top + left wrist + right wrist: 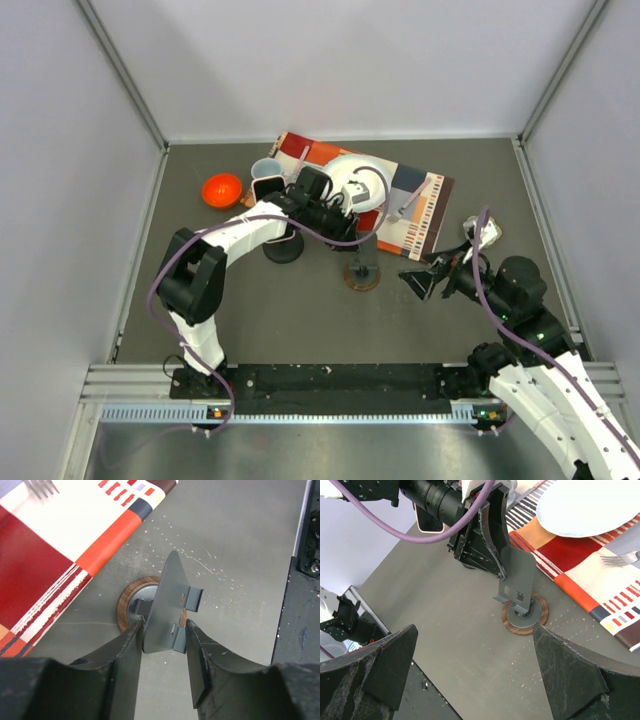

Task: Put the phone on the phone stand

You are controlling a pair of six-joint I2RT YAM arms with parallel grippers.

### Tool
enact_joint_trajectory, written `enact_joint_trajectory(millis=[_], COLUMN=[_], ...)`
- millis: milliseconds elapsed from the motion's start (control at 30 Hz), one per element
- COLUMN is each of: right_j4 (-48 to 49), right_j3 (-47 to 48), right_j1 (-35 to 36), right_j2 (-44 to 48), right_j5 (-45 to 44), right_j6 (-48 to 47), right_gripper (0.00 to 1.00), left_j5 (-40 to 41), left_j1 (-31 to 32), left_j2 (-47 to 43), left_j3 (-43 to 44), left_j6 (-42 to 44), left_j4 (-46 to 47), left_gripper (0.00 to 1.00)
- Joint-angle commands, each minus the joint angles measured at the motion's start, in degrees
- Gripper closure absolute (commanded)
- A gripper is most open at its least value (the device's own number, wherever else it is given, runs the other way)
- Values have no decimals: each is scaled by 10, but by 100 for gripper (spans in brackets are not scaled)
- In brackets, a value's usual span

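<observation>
The phone stand [362, 272] has a grey tilted plate on a round wood-rimmed base and stands mid-table; it also shows in the left wrist view [167, 600] and the right wrist view [520, 585]. My left gripper [348, 222] reaches it from behind; its fingers are opening around the plate [162, 625], also seen from the right wrist [495, 565]. A dark, pink-edged phone [268, 190] stands upright behind the left arm [427, 522]. My right gripper [420, 275] is open and empty, right of the stand [475, 630].
A striped placemat [405, 215] with a white plate [355, 178] and a fork [620, 557] lies behind the stand. An orange bowl [222, 190] and a cup [264, 167] sit at the back left. A dark round base [283, 248] sits under the left arm. A shiny object [482, 230] lies at the right.
</observation>
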State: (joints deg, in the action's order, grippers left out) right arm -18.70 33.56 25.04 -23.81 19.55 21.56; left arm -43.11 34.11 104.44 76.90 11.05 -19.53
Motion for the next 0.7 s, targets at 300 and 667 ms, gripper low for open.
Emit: enact_joint_trajectory(millis=[300, 667], right_j4=[-10, -24], right_j3=[37, 57], right_j1=[-3, -3], right_j2=[-13, -73], right_j5=[-16, -22], right_j6=[-11, -13], right_gripper=[1, 1], left_j5=[103, 171], left_j1=[0, 19], left_j2=[-129, -304], left_j3=[3, -20], left_j6=[-69, -258], left_j4=[8, -16], left_gripper=[14, 11])
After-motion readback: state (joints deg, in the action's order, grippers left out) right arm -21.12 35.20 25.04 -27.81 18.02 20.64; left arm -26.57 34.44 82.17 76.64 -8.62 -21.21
